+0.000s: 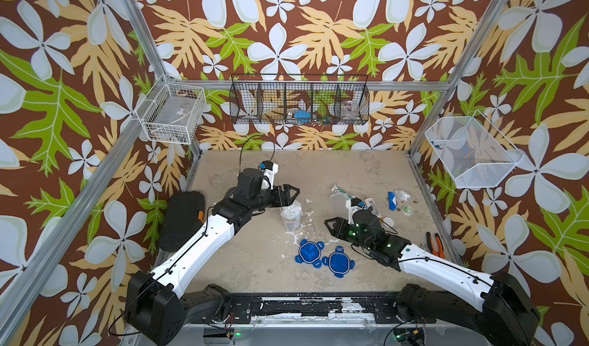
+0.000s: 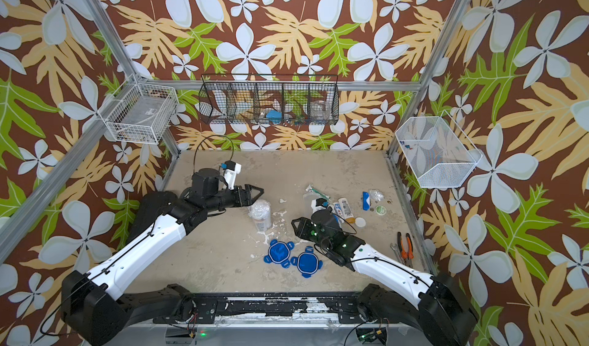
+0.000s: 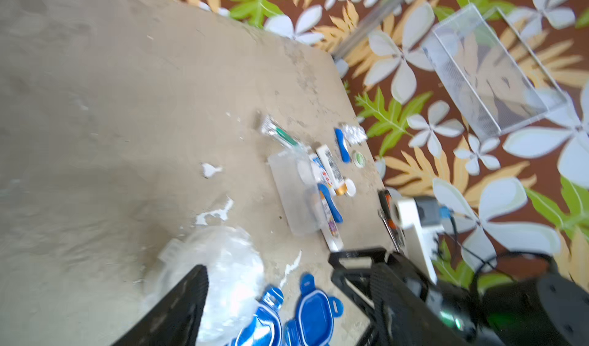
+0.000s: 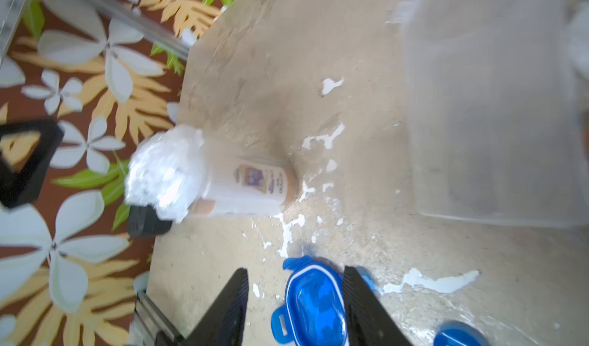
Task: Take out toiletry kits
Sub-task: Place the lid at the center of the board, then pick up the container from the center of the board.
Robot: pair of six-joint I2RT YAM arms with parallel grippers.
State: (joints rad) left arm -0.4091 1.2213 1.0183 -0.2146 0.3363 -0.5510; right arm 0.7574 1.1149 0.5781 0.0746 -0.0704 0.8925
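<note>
One toiletry kit fills an upright clear jar (image 1: 291,221), with crumpled clear wrappers (image 3: 223,274) bulging from its mouth. My left gripper (image 1: 288,197) hovers open just over that mouth, one finger (image 3: 178,309) beside the wrappers. The other kit lies loose on the table at the right: a wrapped toothbrush (image 1: 343,192), white tubes (image 2: 344,208), a blue piece (image 1: 391,200) and a round green tin (image 1: 407,209). An empty clear jar (image 3: 293,194) lies beside them. My right gripper (image 4: 294,296) is open and empty, low over a blue lid (image 4: 314,306).
Two blue four-tabbed lids (image 1: 308,251) (image 1: 338,262) lie near the front. Orange-handled pliers (image 1: 433,244) rest at the right edge and a black pad (image 1: 183,220) at the left. Wire baskets hang on the walls: white (image 1: 172,118), black (image 1: 299,103), white mesh (image 1: 471,153).
</note>
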